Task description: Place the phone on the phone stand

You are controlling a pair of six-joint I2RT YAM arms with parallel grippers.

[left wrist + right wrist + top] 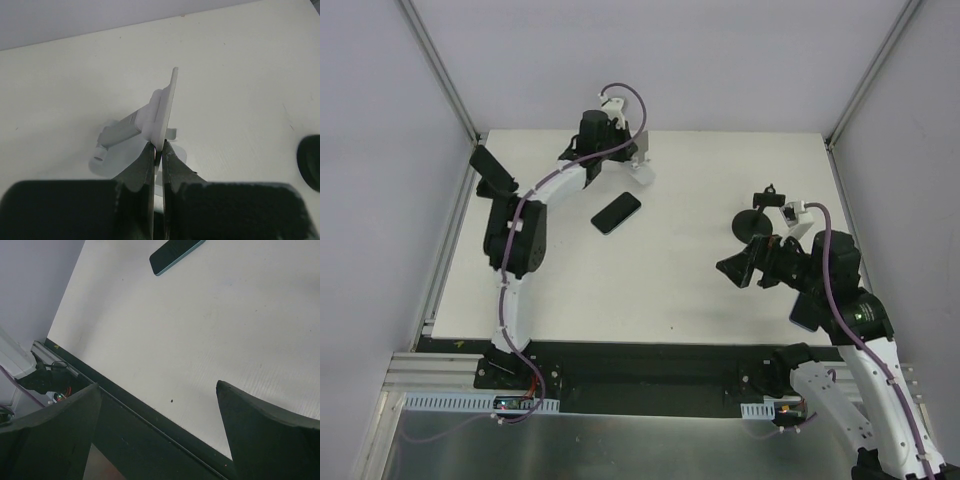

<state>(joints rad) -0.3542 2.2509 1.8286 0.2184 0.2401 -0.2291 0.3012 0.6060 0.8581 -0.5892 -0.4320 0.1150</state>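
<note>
The black rectangular smartphone (pixel 616 212) lies flat, dark face up, on the white tabletop (pixel 720 290). It sits left of centre in the far half and is turned diagonally, and nothing touches it. The right wrist view shows a thin teal rim along its edge (pixel 175 255).

Just beyond the smartphone, slightly to its right and near the far edge, is the white plastic phone stand (pixel 642 162). It has a flat plate joined to a short hinged arm (pixel 162 107). The left gripper (pixel 159 150) is clenched on the plate's lower edge, with the two dark fingers (pixel 145 165) pressed against either face. The stand casts a shadow on the table right under it. Whether its foot rests on the surface cannot be told.

From above, the left gripper (pixel 628 150) reaches in from the left, its arm bent across the far left corner.

The right gripper (pixel 740 247) hangs over the right side of the table, well apart from the smartphone and the stand. Its jaws are spread wide with nothing between them (pixel 157 386), and it points toward the left.

A black strip (pixel 650 360) borders the near edge of the table, and pale grey enclosure walls (pixel 380 150) stand around it.
</note>
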